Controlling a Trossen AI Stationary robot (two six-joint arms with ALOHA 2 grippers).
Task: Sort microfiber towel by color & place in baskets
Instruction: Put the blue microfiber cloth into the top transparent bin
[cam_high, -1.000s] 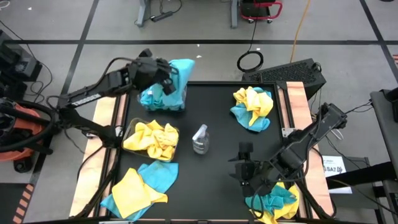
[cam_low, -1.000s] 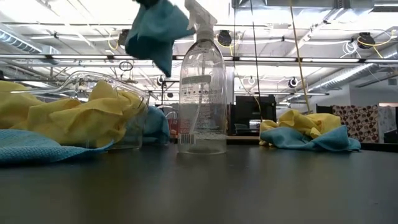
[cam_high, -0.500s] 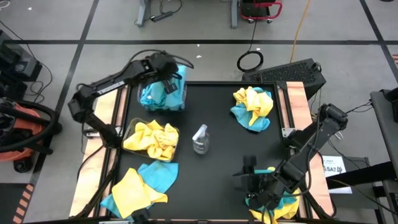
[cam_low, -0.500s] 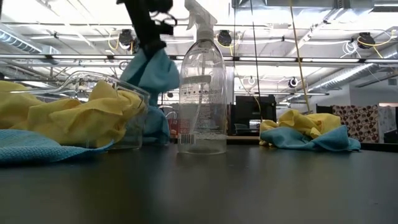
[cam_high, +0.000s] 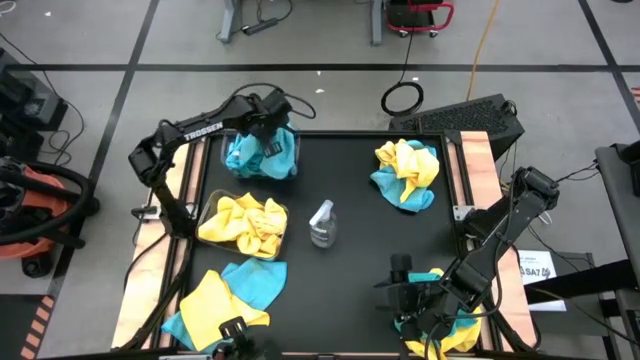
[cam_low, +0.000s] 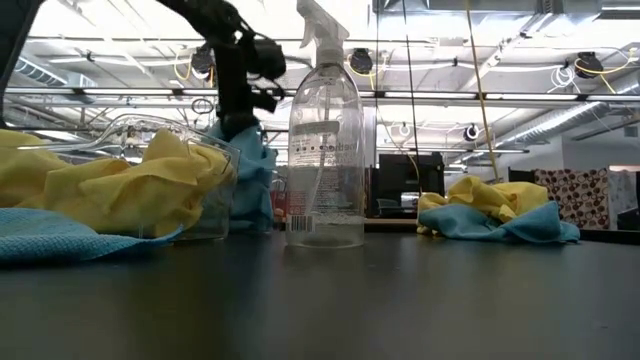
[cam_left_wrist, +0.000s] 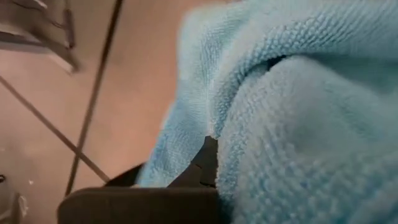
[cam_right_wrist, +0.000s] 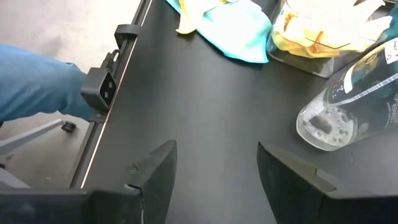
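Note:
At the table's far left, my left gripper (cam_high: 268, 138) is shut on a teal towel (cam_left_wrist: 298, 124) and points steeply down into a clear basket (cam_high: 232, 172) of teal towels. In front of that basket stands a second basket (cam_high: 212, 205) holding yellow towels (cam_high: 248, 225). Mixed yellow and teal towels lie in heaps at the far right (cam_high: 407, 172), near left (cam_high: 225, 295) and near right (cam_high: 445, 325). My right gripper (cam_right_wrist: 214, 180) hovers open beside the near right heap, with only bare table between its fingers. My left gripper comes at the teal towel from above, slanting steeply down. The cloth bunches around the fingers (cam_left_wrist: 205, 163) and hides where they close on it. The towel's lower part (cam_low: 252, 170) rests in the far left basket on the other teal cloth.
A clear spray bottle (cam_high: 322, 222) stands upright at the middle of the black table, between the yellow basket and my right gripper. Wooden rails (cam_high: 478, 165) run along the table's left and right sides. Something blue (cam_right_wrist: 37, 87) shows beyond the table's near edge.
My left gripper has come down and tipped steeply toward the far left basket, still shut on the teal towel. The towel hung high above the basket and now sits low in it. My right gripper has drifted slightly down and toward the near edge.

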